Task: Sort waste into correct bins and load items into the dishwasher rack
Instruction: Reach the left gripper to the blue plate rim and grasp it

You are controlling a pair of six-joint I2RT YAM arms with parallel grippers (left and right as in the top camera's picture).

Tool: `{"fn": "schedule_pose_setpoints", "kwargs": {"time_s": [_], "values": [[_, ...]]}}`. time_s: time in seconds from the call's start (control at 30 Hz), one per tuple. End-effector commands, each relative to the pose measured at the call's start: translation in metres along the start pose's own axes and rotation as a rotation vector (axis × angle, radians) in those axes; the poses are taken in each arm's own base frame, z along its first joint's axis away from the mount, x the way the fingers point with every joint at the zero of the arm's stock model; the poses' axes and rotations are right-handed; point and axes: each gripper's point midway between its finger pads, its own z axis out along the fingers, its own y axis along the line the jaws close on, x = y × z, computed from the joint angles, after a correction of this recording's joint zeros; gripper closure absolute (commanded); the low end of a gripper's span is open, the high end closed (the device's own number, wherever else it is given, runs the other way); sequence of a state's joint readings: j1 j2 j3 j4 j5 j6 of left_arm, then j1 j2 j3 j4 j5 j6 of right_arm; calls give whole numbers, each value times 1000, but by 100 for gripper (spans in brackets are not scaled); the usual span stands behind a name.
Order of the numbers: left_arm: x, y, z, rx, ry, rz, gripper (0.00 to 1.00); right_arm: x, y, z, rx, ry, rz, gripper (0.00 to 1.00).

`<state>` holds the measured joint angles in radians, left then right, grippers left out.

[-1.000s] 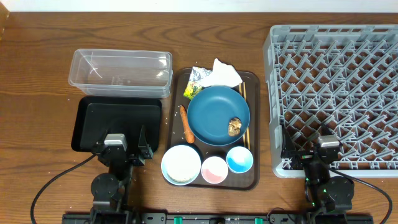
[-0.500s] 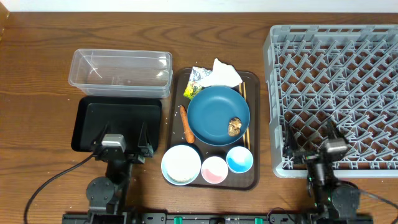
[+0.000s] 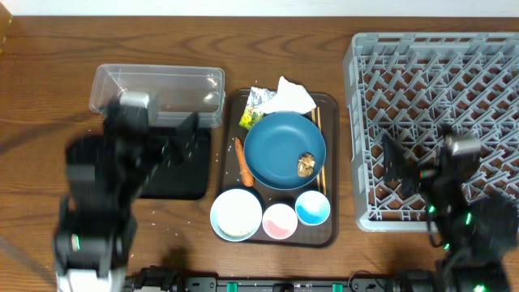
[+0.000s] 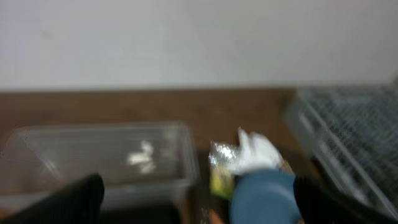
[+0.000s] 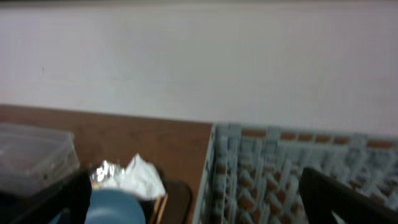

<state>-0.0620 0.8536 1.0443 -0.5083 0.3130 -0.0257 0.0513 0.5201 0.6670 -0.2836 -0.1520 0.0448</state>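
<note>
While nothing on the brown tray (image 3: pixel 328 105) has moved since a second ago, both arms have risen from their rest at the near edge of the tabletop (image 3: pixel 49 73). The left gripper (image 3: pixel 154 131), blurred by motion, now hangs over the black tray (image 3: pixel 182 182) and the clear tub (image 3: pixel 162 81), spread wide and empty. The right gripper (image 3: pixel 438 170), also spread and empty, is now above the near left part of the rack (image 3: pixel 438 73). The carrot (image 3: pixel 243 165), tissue (image 3: pixel 293 97), wrapper (image 3: pixel 258 105) and the food lump (image 3: pixel 306 164) on the blue dish (image 3: pixel 280 146) lie untouched, as do the bowl (image 3: pixel 236 214), pink cup (image 3: pixel 280 221), blue cup (image 3: pixel 312 208) and chopsticks (image 3: pixel 318 122). I judge that the sorting is only beginning.
</note>
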Motion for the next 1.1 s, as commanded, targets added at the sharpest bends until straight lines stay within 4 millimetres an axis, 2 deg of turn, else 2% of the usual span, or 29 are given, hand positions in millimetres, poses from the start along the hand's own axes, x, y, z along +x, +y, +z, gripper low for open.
{"fn": "schedule_pose_setpoints", "kwargs": {"time_s": [0.0, 0.17, 0.27, 0.37, 0.47, 0.63, 0.67, 0.77, 0.87, 0.93, 1.07], "values": [[-1, -40, 28, 212, 193, -36, 2, -19, 4, 22, -23, 153, 26, 1], [26, -68, 54, 286, 423, -54, 2, -29, 6, 54, -48, 381, 69, 1], [45, -89, 57, 379, 518, -93, 2, -26, 24, 72, -167, 480, 118, 1], [59, -95, 57, 400, 585, -112, 2, -13, 41, 76, -272, 542, 165, 1], [74, -89, 58, 350, 645, -105, 2, -1, 46, 81, -304, 591, 194, 1], [116, -60, 68, 52, 753, 94, 2, 7, 44, 87, -301, 620, 206, 1], [123, -57, 72, 10, 764, 136, 0, 9, 44, 88, -300, 624, 208, 1], [140, -54, 91, -76, 791, 236, 13, 11, 44, 90, -299, 632, 210, 1], [162, -55, 114, -99, 843, 274, 12, 15, 44, 89, -297, 650, 216, 1], [180, -55, 124, -95, 898, 276, 4, 19, 44, 86, -296, 670, 222, 1], [209, -43, 142, -134, 984, 245, 4, 27, 44, 79, -291, 714, 236, 1]]}}
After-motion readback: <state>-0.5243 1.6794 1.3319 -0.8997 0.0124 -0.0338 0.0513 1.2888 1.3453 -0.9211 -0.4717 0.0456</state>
